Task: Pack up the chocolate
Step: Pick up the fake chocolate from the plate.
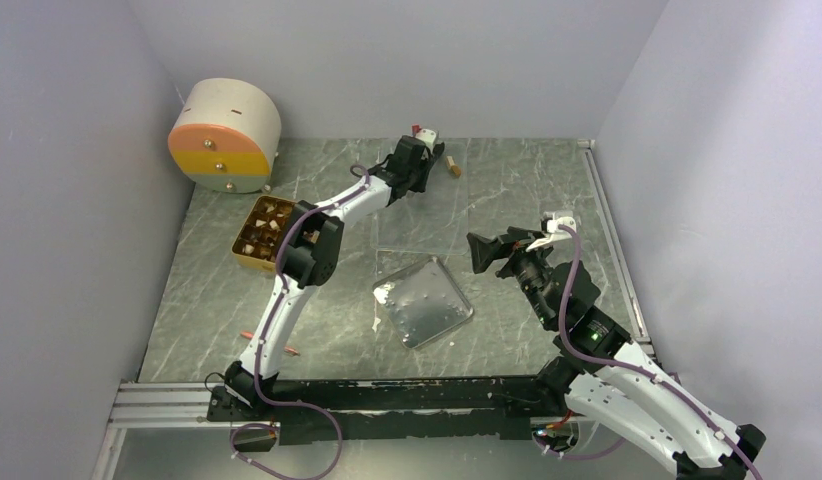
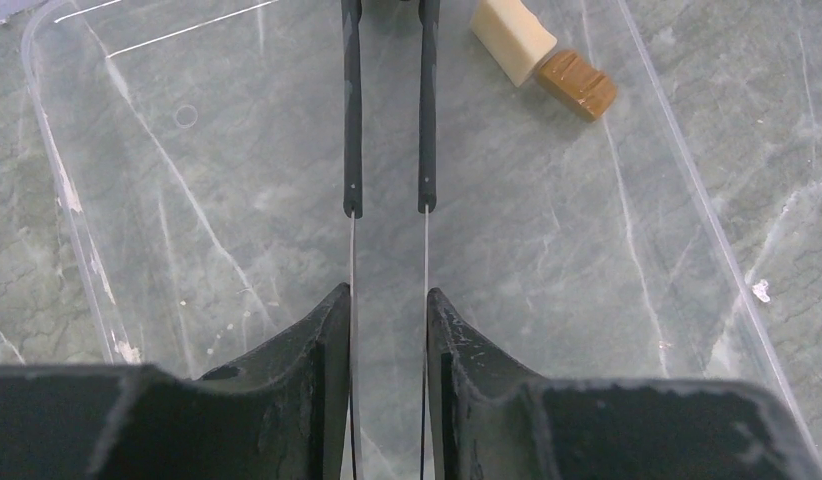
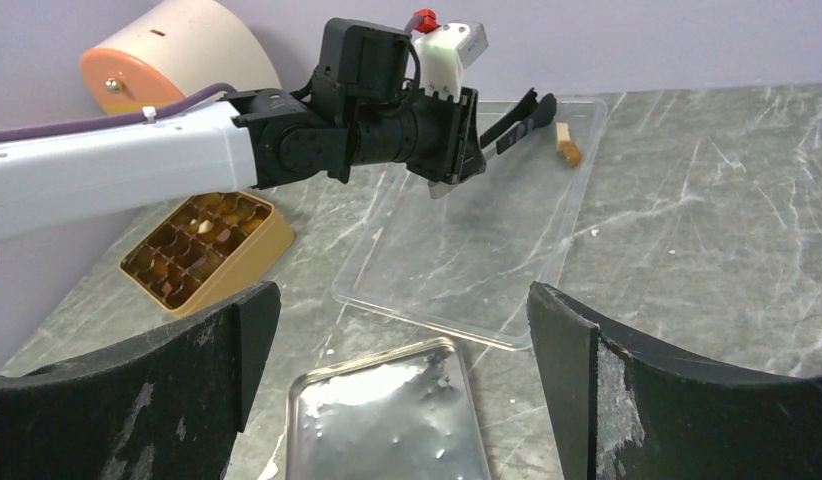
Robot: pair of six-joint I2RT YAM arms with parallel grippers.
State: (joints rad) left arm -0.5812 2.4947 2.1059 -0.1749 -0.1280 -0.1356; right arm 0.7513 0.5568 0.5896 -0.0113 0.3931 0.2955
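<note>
Reaching low over the clear tray (image 3: pixel 467 260), just beside two loose bits of chocolate.

Stretches the left arm (image 1: pixel 287 280) long from the near-left base toward the far middle of the tabletop (image 1: pixel 527 190), elbow bent beside the golden-tan box (image 1: pixel 243 252). Sets the left hand (image 2: pixel 389 60) low over the tray floor, fingers narrowed to a slim gap and gripping a pair of black-tipped tongs. Hovers near a cream piece (image 2: pixel 512 38) and a brown piece (image 2: pixel 577 84), touching each other inside the tray by its wall, off to the right of the fingertips. Shows more chocolate (image 1: pixel 270 222) sitting in the box's compartments. Folds the right arm (image 1: pixel 577 310) up on the right side, right hand (image 3: pixel 402 330) spread wide and empty, pointed left above the metal tray (image 1: pixel 424 300).
</note>
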